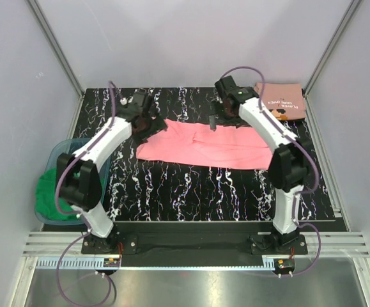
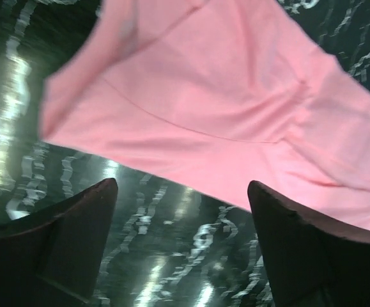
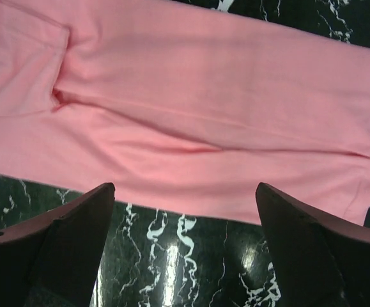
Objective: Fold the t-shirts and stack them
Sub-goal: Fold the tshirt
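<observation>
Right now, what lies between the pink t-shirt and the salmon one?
Top view: the right arm crosses between the pink t-shirt and the salmon t-shirt; otherwise only bare marbled table.

Soft, even light from above leaves only faint shadows on the glossy counter. The left wrist view is smeared with blur and streaked with white glare; the right wrist view is sharper, its jaws dark.

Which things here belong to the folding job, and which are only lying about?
Job: pink tee, mid-table; salmon tee, folded at the far right corner.
Also job: blue bin, left of the table; green tee inside it, still to be folded.
Lying about: nothing.
</observation>
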